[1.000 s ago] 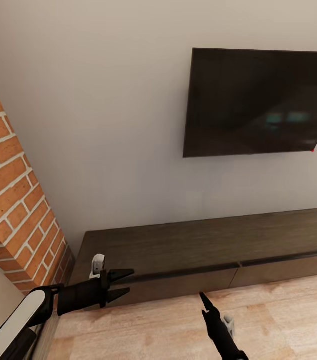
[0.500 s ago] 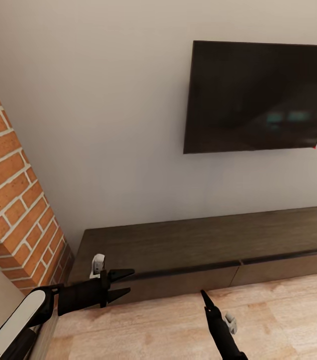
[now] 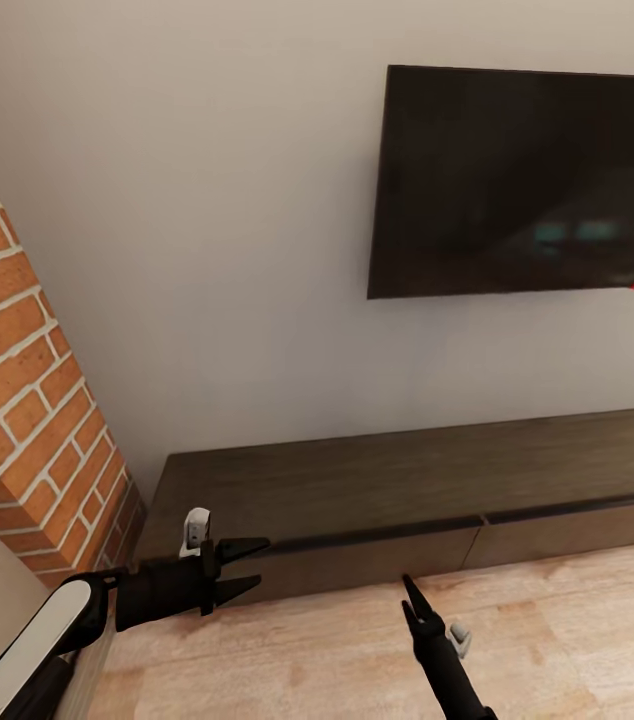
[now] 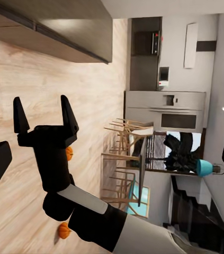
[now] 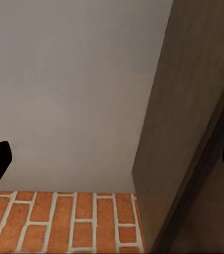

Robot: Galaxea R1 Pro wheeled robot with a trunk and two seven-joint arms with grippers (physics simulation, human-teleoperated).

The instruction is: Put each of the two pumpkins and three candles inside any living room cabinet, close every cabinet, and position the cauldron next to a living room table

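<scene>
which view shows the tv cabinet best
The head view: the cabinet runs along the wall with its drawer fronts shut. The left wrist view catches one end; the right wrist view shows a close-up brown panel.

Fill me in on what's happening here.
The robot faces the cabinet, a long low dark wood console under the wall TV, with the brick fireplace at its left. The console's fronts look shut. The left gripper hangs open and empty in front of the console's left end; the right gripper, also open and empty, hovers over the wood floor. The left wrist view shows two pumpkins on the floor behind the right arm.
</scene>
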